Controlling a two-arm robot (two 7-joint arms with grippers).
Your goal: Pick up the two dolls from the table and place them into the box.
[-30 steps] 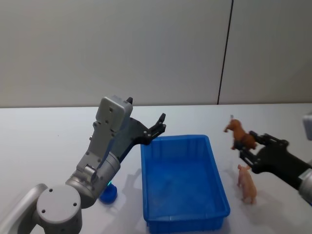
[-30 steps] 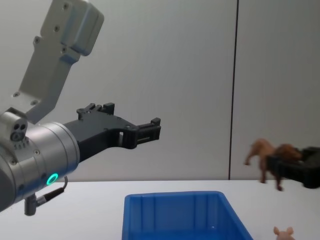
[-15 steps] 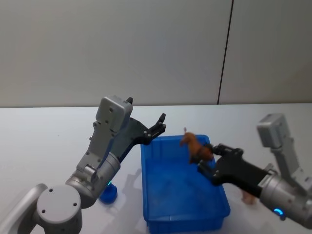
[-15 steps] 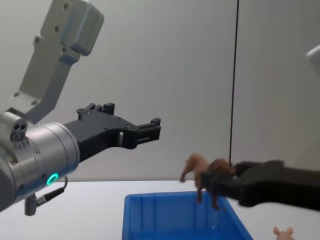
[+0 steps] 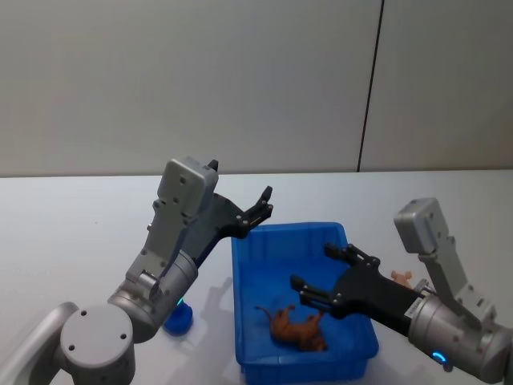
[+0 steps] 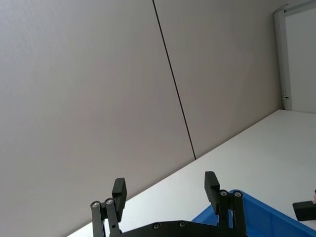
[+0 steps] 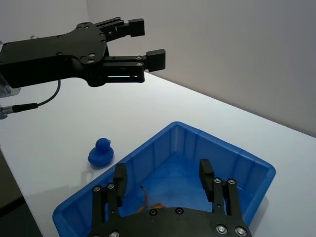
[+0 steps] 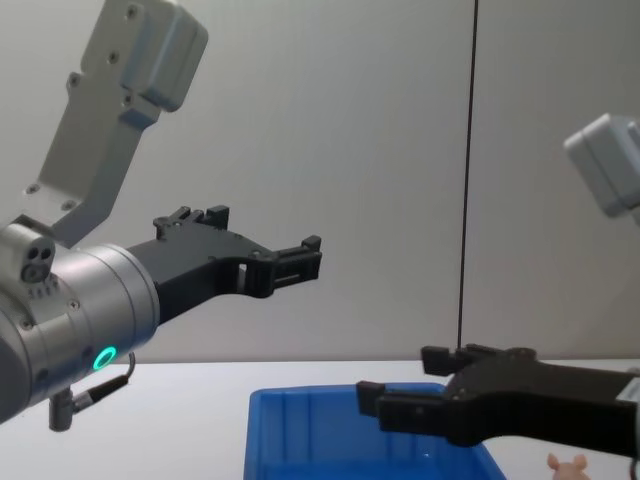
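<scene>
Your right gripper [image 5: 327,273], right of centre in the head view, has just let go: jaws wide apart, empty, above the box [image 5: 304,369]. The brown toy [image 5: 296,327] now lies inside. The pink doll [image 5: 398,277] waits right of the box and the blue doll [image 5: 178,319] lower left. The left gripper [image 5: 258,208] hangs open, idle.

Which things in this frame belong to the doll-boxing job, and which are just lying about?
In the job: blue bin; brown toy animal lying inside it; right gripper open above it; pink toy right of the bin.
Lying about: blue duck toy left of the bin, possibly a doll too; left gripper raised, open, idle.
</scene>
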